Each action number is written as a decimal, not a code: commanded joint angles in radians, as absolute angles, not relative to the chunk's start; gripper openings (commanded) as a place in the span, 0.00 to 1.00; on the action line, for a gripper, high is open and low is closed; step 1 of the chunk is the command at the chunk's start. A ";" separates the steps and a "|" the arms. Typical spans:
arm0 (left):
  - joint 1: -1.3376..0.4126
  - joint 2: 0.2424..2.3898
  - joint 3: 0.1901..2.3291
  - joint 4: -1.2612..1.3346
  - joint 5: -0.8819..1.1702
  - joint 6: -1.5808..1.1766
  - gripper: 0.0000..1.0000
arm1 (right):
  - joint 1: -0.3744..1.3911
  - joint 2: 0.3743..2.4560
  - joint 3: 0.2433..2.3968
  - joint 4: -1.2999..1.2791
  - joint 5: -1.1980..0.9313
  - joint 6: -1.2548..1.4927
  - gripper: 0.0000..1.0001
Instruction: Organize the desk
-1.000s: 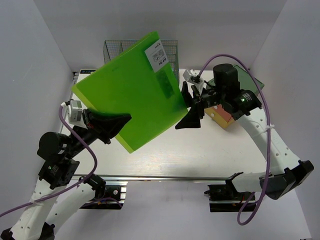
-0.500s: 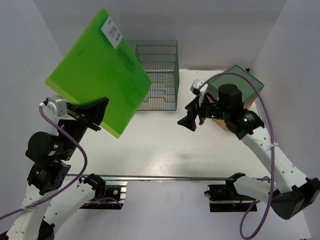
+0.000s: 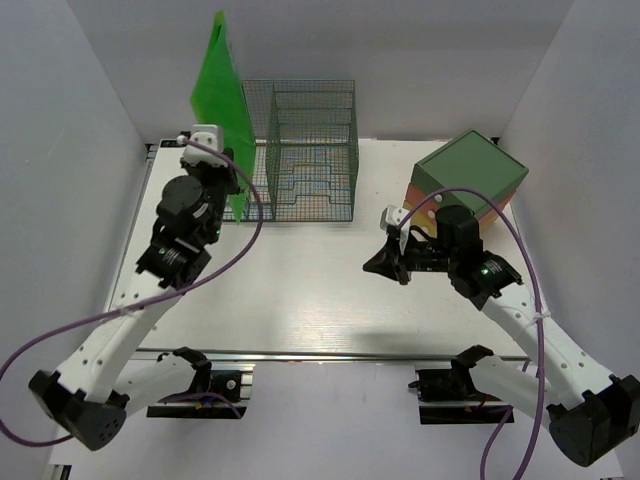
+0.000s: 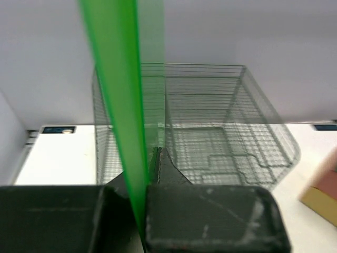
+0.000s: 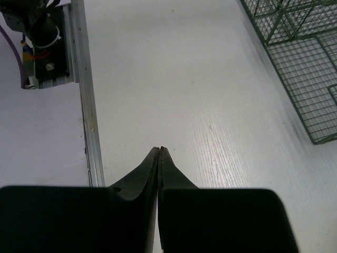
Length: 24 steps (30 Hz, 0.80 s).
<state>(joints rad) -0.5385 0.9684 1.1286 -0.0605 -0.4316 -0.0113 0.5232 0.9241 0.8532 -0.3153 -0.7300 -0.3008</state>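
1. Top external: left gripper [image 3: 235,190] clamps the green folder [image 3: 222,100] upright, just left of the wire rack [image 3: 312,140].
2. It needs holding vertical, aligned over a slot.
3. Right gripper [image 3: 375,263], pinched shut, empty, hovers over the desk [image 3: 300,300].

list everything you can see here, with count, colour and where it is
white rectangular desk with aluminium rail edges: 1, white, fills the middle of the top view
green wire-mesh rack: 1, green, far edge of the desk, left of centre
flat bright green plastic folder: 1, green, held upright and edge-on just left of the rack
green-topped box with orange and pink sides: 1, far right of the desk
purple cables: 2, purple, one looped along each arm
white robot arms: 2, white with black joints, bases at the near edge
left gripper: 1, black, shut on the folder's lower edge
right gripper: 1, black, shut and empty, over bare desk beside the box
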 commanded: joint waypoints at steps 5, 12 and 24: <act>-0.526 1.162 1.199 0.238 -0.491 0.170 0.00 | 0.514 0.899 0.790 -0.235 -0.778 -0.357 0.00; -0.482 1.348 1.252 0.373 -0.545 0.201 0.00 | 0.518 0.887 0.739 -0.238 -0.770 -0.393 0.00; -0.367 1.589 1.327 0.550 -0.428 0.092 0.00 | 0.525 0.916 0.742 -0.285 -0.726 -0.486 0.00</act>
